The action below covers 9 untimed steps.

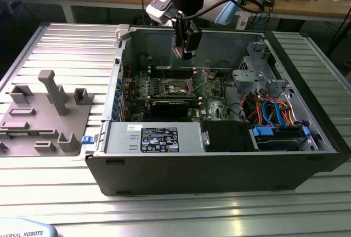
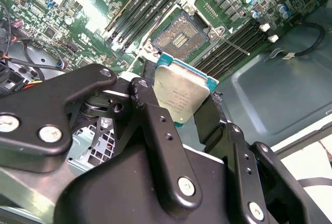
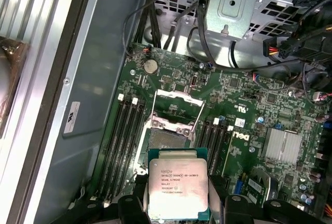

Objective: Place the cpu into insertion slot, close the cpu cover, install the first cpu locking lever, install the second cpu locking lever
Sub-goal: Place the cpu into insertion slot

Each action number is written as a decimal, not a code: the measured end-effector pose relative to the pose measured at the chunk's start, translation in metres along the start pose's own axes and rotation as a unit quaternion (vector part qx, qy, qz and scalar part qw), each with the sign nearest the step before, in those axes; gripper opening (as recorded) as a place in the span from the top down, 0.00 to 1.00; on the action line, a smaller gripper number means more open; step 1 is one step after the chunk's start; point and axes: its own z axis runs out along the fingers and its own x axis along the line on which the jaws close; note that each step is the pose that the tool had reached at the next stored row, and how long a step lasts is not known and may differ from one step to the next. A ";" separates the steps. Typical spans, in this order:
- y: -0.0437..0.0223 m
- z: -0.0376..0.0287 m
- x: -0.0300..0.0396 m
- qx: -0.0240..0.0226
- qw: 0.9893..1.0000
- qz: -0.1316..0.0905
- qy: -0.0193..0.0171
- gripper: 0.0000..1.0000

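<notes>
While my gripper (image 1: 185, 53) hangs inside the case (image 1: 219, 163), I see it squeezing the cpu (image 3: 178, 190) above the bare insertion slot (image 3: 167, 140), cpu cover (image 3: 178, 108) flipped open.

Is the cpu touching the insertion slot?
Apart. Second wrist view: gripper clamps the cpu; exterior view: it hangs high above the insertion slot.

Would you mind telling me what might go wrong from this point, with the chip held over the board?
1. The tool grips the cpu by its edges above the insertion slot; coming down skewed or offset, it could damage the slot's contacts.
2. The cpu cover stands open at the slot's edge, so the cpu or the tool might catch it.
3. Memory slots flank the slot closely; the tool may knock them.
</notes>
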 end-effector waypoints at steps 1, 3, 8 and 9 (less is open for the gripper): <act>0.0000 0.0000 0.0000 0.000 1.000 0.001 0.000 0.46; 0.0000 0.0000 0.0000 0.000 1.000 0.002 0.000 0.46; 0.0001 0.0000 0.0000 0.000 1.000 0.005 0.000 0.46; 0.0000 0.0000 0.0000 0.000 1.000 0.006 0.000 0.46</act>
